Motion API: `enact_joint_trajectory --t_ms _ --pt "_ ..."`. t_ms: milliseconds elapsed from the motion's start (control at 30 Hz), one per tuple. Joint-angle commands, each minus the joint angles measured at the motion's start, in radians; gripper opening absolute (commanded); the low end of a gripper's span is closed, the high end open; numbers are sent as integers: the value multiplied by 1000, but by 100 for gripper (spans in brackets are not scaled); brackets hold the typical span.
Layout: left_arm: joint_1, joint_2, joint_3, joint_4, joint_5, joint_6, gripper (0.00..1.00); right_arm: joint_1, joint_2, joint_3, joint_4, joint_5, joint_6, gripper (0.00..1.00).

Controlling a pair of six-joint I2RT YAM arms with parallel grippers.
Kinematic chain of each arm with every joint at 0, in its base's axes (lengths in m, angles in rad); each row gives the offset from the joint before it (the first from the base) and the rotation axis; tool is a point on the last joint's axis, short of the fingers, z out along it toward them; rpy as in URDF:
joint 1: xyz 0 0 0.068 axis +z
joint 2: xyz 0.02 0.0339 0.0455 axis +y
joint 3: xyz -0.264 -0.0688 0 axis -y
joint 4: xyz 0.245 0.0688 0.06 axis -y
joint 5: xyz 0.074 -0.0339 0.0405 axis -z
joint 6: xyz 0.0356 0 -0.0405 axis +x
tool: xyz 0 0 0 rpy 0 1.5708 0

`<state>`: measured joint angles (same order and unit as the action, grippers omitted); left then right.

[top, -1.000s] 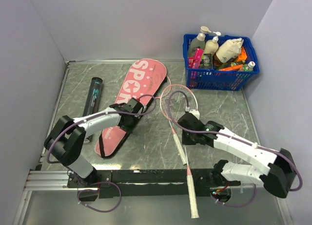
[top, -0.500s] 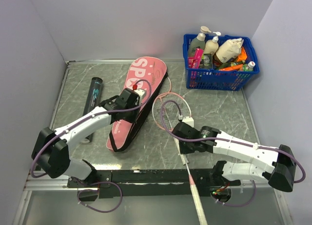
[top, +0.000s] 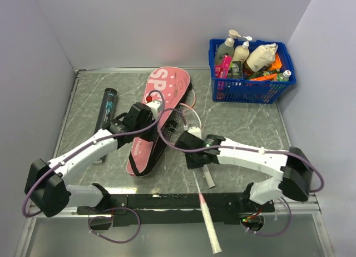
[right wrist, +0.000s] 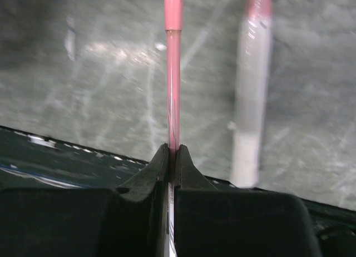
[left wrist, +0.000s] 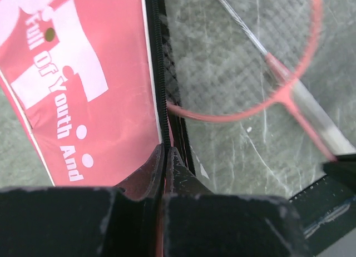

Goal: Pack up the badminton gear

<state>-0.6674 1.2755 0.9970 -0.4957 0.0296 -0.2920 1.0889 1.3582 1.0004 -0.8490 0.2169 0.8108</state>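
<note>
Grey table [top: 250, 129]: left gripper [left wrist: 166, 156] pinches cover [left wrist: 89, 84] edge, right gripper [right wrist: 172, 155] clamps racket [right wrist: 173, 73] shaft; racket may snag zipper [left wrist: 157, 73] if opening sags.

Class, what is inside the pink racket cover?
The rim of a pink racket disappears at the open zip edge of the racket cover; its fabric hides everything inside.

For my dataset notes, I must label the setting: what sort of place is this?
Probably a robot lab test cell: a stone-patterned table boxed in by plain walls, with staged props, a pink racket cover and blue basket.
</note>
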Motion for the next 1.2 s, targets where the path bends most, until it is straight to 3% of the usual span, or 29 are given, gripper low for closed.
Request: enact_joint_trajectory --t_ms 0,267,533,633,733,933,1167 --pt "-20 -67 -56 60 76 -55 1 -20 132 156 90 13 -51 0" --pt "-98 -163 -181 157 72 -145 1 -168 343 241 367 -94 -136 0" --pt "-120 -194 -209 167 67 -151 1 -274 489 362 528 -162 -211 2" --pt "-124 -188 -210 169 76 -154 1 -293 519 380 586 -186 -223 10" --pt "-129 -194 -213 171 67 -156 1 -294 538 399 584 -183 -236 24" --pt "-130 -208 -210 154 27 -153 1 -294 409 278 573 -172 -213 52" --pt "-132 -215 -205 140 -10 -150 1 -293 170 14 504 -125 -173 59"
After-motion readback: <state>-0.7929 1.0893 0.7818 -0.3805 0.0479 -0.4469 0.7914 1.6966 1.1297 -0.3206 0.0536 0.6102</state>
